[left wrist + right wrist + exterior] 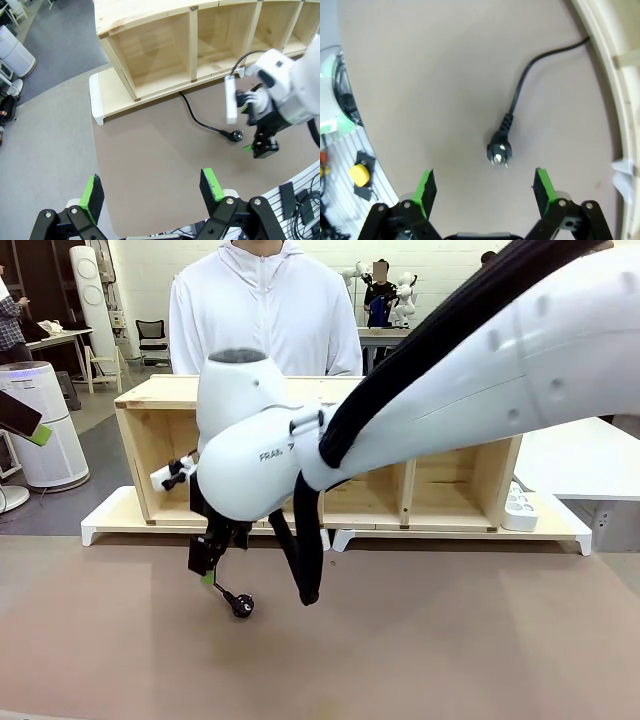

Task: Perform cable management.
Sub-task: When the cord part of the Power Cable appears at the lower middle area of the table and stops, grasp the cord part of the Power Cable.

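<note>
The cable (520, 82) is a thin black cord lying on the brown table, curving from the wooden shelf's base to a round black plug (499, 150). My right gripper (486, 187) hangs open just above the plug, which lies between and a little beyond its green pads (426, 187). In the front view the right gripper (212, 575) points down at the left of the table, with the plug (241, 606) beside its tips. My left gripper (151, 190) is open and empty, high above the table's left part, and from there the plug (235, 135) and cable (192, 112) lie far off.
A wooden shelf (440, 490) with open compartments stands on a white base across the table's far side. A white power strip (518, 508) lies at its right end. A person in a white hoodie (265, 315) stands behind it. The right arm's thick black hose (305, 550) dangles mid-table.
</note>
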### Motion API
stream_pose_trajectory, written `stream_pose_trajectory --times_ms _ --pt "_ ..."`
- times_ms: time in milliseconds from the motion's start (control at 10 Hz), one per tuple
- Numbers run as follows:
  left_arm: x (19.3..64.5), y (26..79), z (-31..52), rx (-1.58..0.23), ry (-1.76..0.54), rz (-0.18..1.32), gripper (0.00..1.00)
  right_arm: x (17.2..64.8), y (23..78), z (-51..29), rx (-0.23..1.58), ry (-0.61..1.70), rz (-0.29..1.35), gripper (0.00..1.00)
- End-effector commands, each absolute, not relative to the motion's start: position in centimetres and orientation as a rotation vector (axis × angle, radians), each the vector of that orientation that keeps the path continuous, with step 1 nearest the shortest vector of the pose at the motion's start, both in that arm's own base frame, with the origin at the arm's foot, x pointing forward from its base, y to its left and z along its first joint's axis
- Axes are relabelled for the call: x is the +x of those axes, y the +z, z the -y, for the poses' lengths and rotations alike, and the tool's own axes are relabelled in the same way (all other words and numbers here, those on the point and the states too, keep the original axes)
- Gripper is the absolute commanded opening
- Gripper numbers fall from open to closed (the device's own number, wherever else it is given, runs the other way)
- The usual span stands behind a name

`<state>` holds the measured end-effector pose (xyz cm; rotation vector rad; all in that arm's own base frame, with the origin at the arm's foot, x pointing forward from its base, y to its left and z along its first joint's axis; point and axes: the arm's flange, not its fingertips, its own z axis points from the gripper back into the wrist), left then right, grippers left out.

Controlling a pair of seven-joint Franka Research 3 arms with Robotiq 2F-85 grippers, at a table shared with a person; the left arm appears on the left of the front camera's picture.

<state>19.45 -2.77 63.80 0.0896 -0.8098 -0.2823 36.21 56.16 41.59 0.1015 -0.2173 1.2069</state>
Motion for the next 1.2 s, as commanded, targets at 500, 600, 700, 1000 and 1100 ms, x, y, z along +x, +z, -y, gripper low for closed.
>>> stream_pose_trajectory --times_ms 500,600,700,1000,1100 --pt "19.6 63.9 2.8 0.091 -0.281 0.82 1.0 38.8 35.2 -61.3 0.039 1.19 0.118 1.0" --pt "19.6 63.9 2.8 0.091 -0.281 0.82 1.0 39.0 34.6 -61.4 0.028 1.173 0.115 1.0" --pt "19.6 63.9 2.8 0.091 -0.281 0.82 1.0 39.3 34.1 -61.4 0.026 1.169 0.115 1.0" --pt "19.6 63.9 2.8 0.091 -0.281 0.82 1.0 40.4 32.9 -61.2 0.012 1.131 0.109 1.0" --pt "19.6 63.9 2.8 0.091 -0.281 0.82 1.0 40.6 32.6 -60.9 0.002 1.116 0.105 1.0"
